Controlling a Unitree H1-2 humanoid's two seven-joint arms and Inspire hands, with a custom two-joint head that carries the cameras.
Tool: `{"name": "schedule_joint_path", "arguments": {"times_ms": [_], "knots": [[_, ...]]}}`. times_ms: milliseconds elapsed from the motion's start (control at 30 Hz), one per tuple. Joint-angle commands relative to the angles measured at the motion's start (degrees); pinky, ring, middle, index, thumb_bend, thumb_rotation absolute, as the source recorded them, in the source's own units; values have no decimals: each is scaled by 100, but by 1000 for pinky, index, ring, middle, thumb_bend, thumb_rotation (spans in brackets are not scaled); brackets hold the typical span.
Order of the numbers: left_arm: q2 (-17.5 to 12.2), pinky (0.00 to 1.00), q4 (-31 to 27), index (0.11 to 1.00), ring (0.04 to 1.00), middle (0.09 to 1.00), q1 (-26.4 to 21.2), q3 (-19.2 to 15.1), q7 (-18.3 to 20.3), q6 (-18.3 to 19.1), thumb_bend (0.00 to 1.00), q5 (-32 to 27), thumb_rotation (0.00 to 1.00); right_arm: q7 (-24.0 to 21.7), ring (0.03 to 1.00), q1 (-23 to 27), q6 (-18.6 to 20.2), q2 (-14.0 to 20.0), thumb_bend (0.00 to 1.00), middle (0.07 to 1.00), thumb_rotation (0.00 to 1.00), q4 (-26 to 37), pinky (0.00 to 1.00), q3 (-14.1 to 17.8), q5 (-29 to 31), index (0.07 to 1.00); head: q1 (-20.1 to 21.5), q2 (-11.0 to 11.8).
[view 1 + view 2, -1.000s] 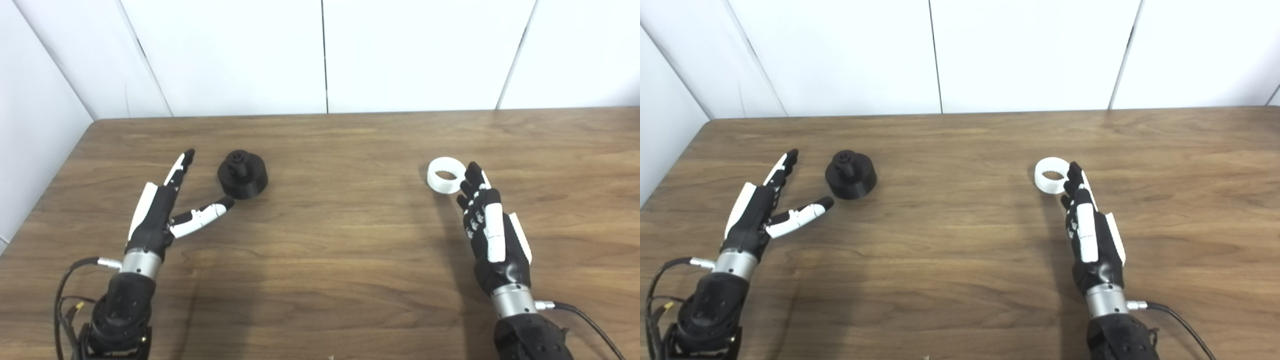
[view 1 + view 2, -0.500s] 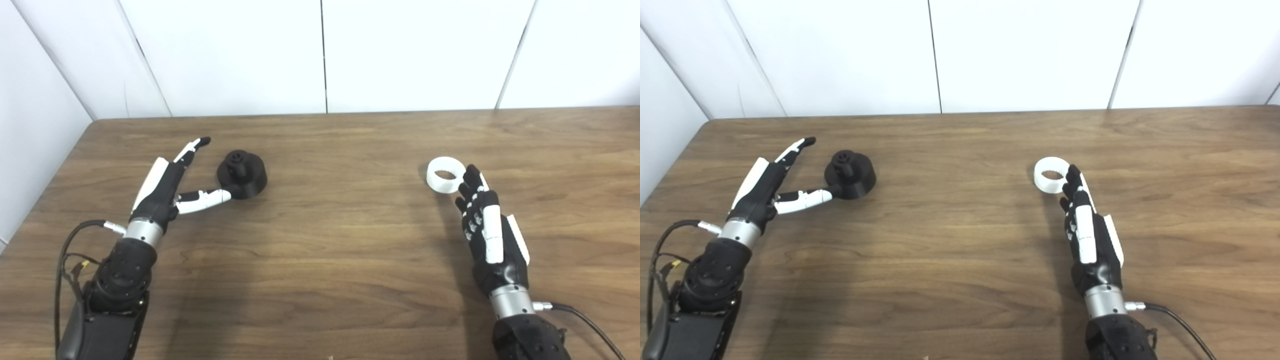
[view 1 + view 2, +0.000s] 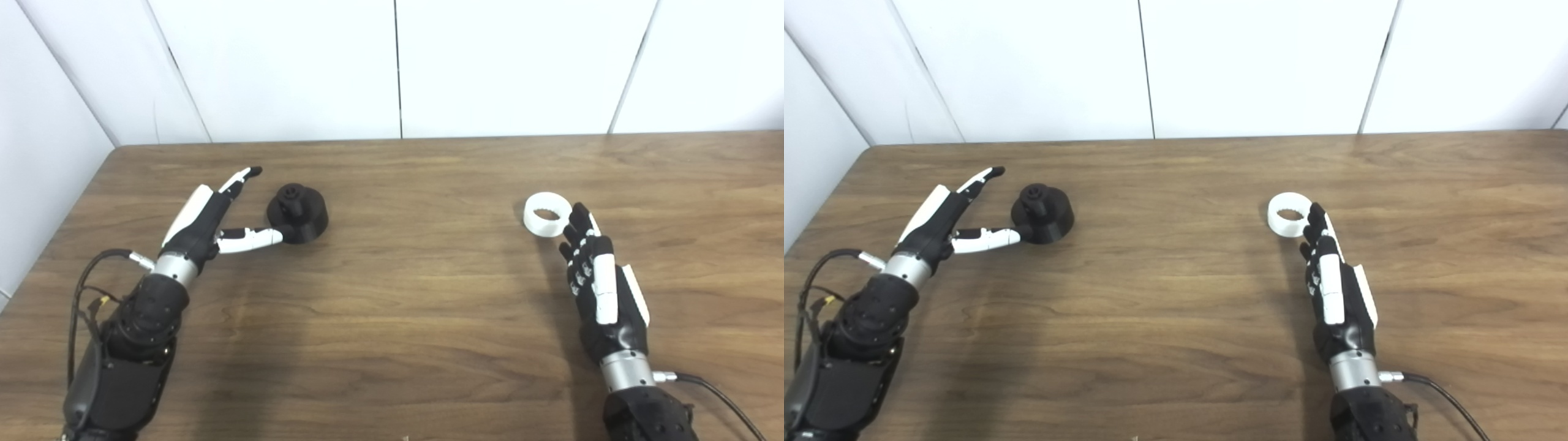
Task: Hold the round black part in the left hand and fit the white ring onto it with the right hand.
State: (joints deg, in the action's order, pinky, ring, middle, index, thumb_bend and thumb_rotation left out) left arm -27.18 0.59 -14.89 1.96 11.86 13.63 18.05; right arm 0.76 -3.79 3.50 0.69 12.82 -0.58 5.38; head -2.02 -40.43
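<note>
Round black part lies at the spread left hand's thumb tip.

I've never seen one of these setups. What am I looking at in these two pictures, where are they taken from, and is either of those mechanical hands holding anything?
Both pictures show one scene, taken by two cameras side by side on a humanoid robot's head, looking down at a wooden table. The two arms entering from the bottom edge are the robot's own, each ending in a hand with fingers and a thumb.

Two things lie on the table: a round black part on the left and a white ring on the right.

Neither is held. The left hand is open, its thumb tip at the black part's edge and its fingers stretched out beside it. The right hand is open too, its fingertips just next to the ring; whether they touch it is unclear.
</note>
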Motion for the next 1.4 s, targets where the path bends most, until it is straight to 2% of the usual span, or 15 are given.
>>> {"name": "schedule_joint_path", "arguments": {"times_ms": [0,167,300,567,1067,1367], "knots": [[-224,1000,5,961,1000,1000,-296,-39,-11,-121,972,52,406,-19,1000,-165,-273,-102,692,1000,1000,55,1000,2,8,971,5,-8],[-238,1000,165,961,1000,1000,-367,-13,-38,-172,958,98,384,-18,1000,-179,-296,-101,696,993,1000,53,1000,15,6,966,10,-4],[-297,1000,322,967,1000,1000,-456,54,16,-222,974,114,404,-27,1000,-188,-315,-100,693,993,1000,61,1000,29,40,965,3,-14],[-437,1000,432,960,1000,1000,-641,228,256,-77,1000,194,393,-9,1000,-186,-300,-101,682,988,1000,83,1000,42,23,966,-21,-17],[-514,1000,694,939,1000,1000,-805,405,349,-210,1000,381,362,-17,1000,-185,-327,-94,678,983,1000,83,1000,75,66,961,-22,-9],[-521,1000,814,934,1000,1000,-938,522,382,-95,1000,590,369,-25,1000,-180,-303,-87,693,976,1000,79,1000,75,52,958,-19,-2]]}}
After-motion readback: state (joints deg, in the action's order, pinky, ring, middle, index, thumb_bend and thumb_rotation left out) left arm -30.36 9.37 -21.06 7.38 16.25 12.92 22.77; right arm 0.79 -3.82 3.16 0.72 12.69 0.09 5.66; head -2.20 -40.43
